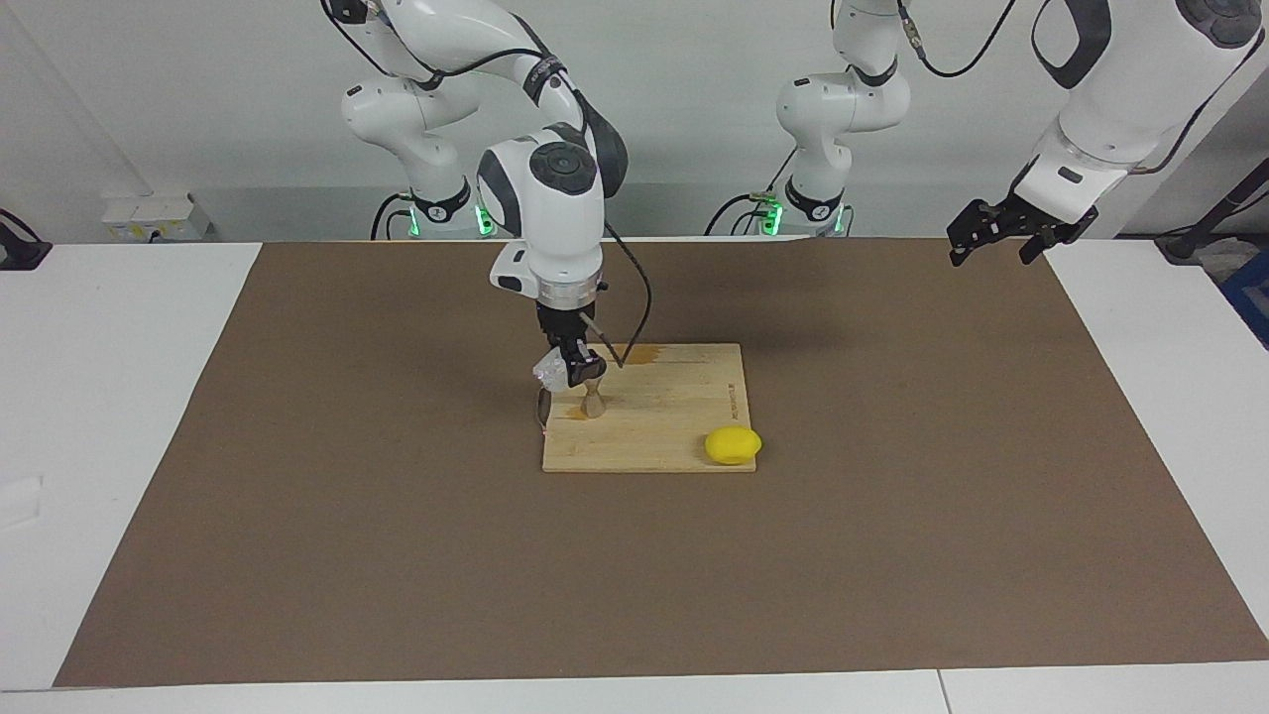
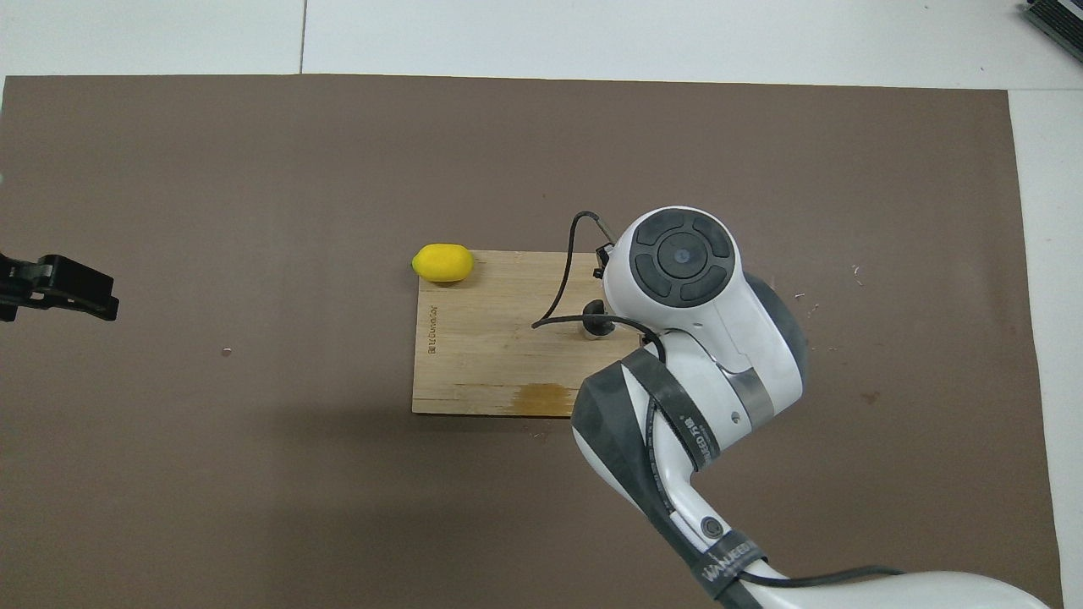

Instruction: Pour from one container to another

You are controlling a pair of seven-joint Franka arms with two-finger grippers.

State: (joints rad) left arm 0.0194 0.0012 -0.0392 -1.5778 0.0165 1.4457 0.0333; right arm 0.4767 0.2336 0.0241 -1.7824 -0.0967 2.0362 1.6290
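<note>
A: Start with the big things. What is on the surface [image 1: 892,516]?

B: A brown mat covers most of it, and a wooden cutting board [image 1: 674,416] lies in the middle. A yellow lemon [image 1: 733,445] sits at the board's corner toward the left arm's end, farther from the robots than the jigger.

A: And the arms?

B: The right arm reaches down over the board's edge at its own end. The right pincer [image 1: 567,375] is clamped on the clear glass tumbler [image 1: 549,372], which looks tipped toward the jigger [image 1: 593,399]. The jigger stands upright on the board, just beside and below the glass. The left pincer [image 1: 1001,230] waits with its fingers apart, up over the mat's edge at the left arm's end.

A: So which step is this?

B: I judge it the pour itself, the glass tilted at the jigger's mouth. I cannot make out any liquid.

A: What does the next move call for?

B: Probably a slow, steady tilt with the lip kept over that narrow cup, since the jigger could topple if nudged.
</note>
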